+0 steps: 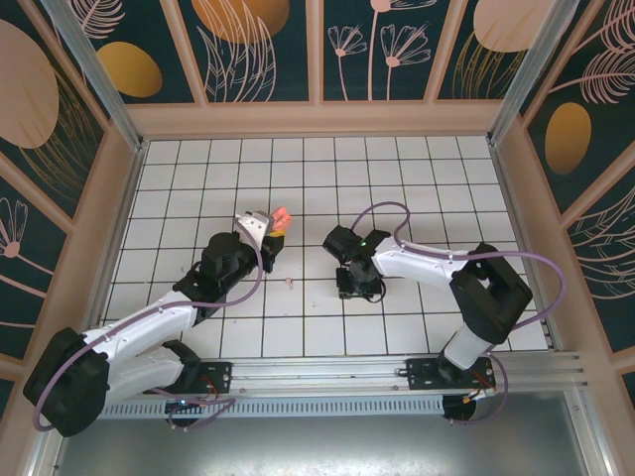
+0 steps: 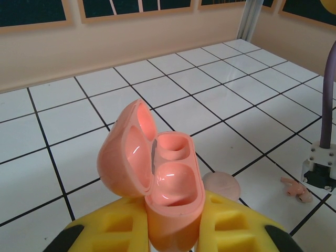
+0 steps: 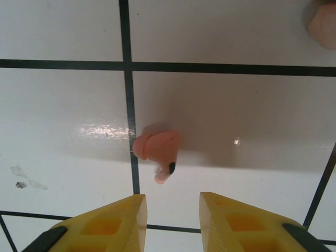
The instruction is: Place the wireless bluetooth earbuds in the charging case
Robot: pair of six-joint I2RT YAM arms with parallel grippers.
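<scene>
R jaws, parted & empty, point at 1 earbud (image 3: 156, 149) lying just ahead on the tiled desk (image 3: 236, 105), stem toward them, R arm nearer. L jaws clamp the open charging case (image 2: 176, 184), lid up.

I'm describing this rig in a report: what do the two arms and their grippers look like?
The left arm and right arm have white shells with black joints, and each trails a looping lilac cable. The grippers' fingers are yellow blocks with recessed pockets and black bases.
</scene>
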